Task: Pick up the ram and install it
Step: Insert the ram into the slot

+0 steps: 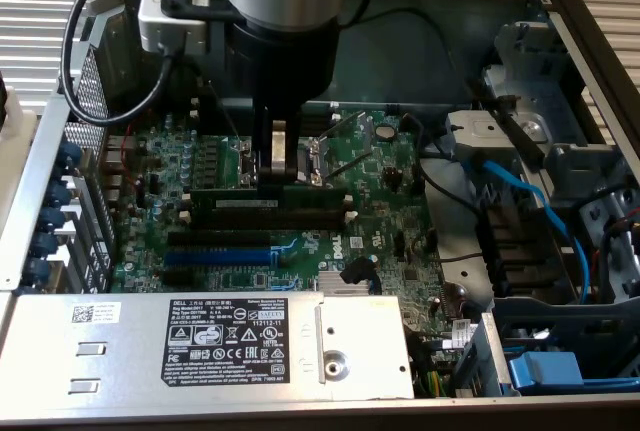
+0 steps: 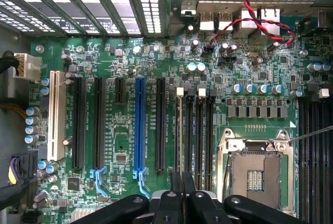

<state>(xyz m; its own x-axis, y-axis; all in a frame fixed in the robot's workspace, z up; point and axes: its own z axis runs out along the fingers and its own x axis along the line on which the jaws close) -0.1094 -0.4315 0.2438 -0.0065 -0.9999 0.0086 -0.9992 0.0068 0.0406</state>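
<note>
Here, the black two-fingered gripper (image 1: 284,179) (image 2: 182,188) stood clamped on the long, thin dark-green ram stick (image 1: 230,192) (image 2: 179,130) over the green motherboard (image 1: 390,221) (image 2: 119,146).
The jaws were closed on the ram at its middle, pinching its flat sides. The ram stood on edge, in line with the long black memory slots (image 1: 270,218) (image 2: 199,130), between the silver processor socket (image 1: 330,146) (image 2: 255,167) and the blue expansion slot (image 1: 215,254) (image 2: 139,125). Whether it sat in a slot could not be told.

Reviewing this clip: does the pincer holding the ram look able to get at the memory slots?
Likely yes: the pincer, shut on the ram, hangs right over the black memory slots, with no cable or part between them.
</note>
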